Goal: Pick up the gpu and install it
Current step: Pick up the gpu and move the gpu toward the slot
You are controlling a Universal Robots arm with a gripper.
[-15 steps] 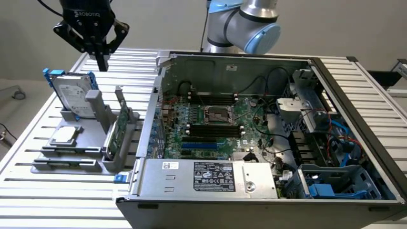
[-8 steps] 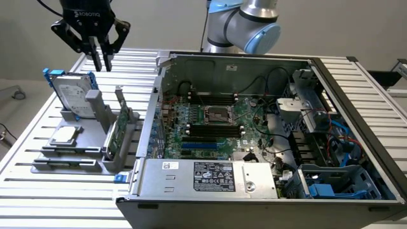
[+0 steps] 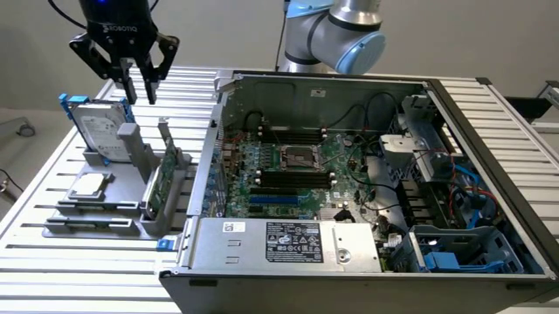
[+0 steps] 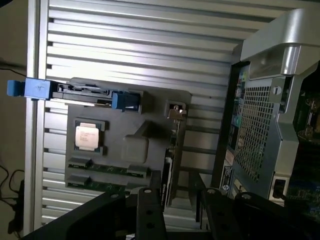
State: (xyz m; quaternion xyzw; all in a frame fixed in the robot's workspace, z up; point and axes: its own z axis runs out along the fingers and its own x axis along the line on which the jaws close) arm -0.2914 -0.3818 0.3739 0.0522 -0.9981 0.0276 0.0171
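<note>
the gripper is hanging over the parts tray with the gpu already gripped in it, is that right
Not quite. The gripper hangs over the parts tray, but it is open and holds nothing; the gpu stands on edge in its slot in the tray, as the exterior view shows.

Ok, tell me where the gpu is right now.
In the exterior view the gpu stands on edge in the gray holder on that view's left, between the square chip and the open computer case.
</note>
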